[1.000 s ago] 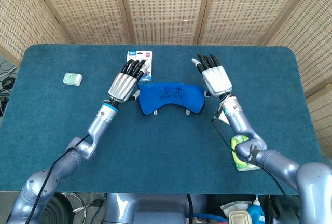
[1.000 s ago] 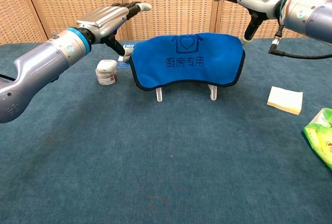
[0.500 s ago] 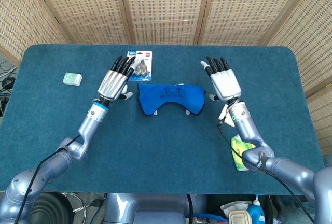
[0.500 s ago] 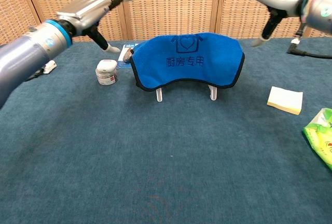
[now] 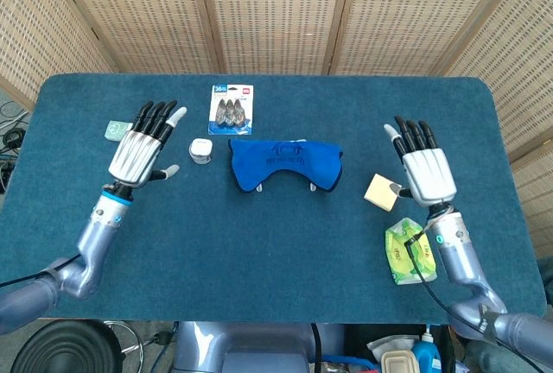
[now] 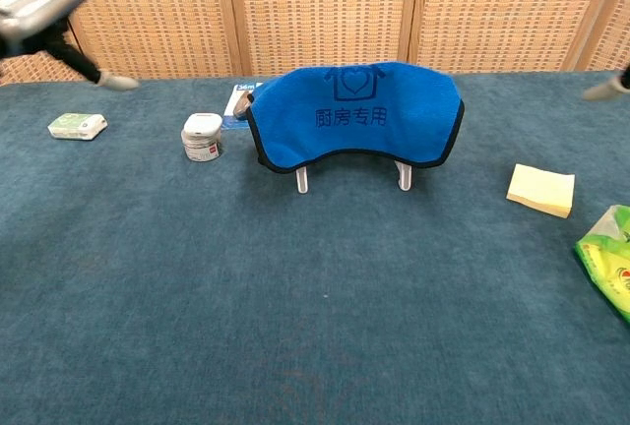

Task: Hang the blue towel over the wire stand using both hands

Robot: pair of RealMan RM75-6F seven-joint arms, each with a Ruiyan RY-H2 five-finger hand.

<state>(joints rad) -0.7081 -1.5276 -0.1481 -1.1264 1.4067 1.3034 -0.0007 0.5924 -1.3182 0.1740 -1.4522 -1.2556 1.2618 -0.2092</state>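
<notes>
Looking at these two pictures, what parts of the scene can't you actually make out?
- Wire stand: in both views the blue towel covers all but its feet.
- Left robot hand and right robot hand: blurred and cut by the frame edges in the chest view.
- Blister pack: print too small in the head view; mostly behind the towel in the chest view.

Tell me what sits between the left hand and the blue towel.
In the head view, a small white round jar stands on the table between the left hand and the blue towel draped over the wire stand.
</notes>
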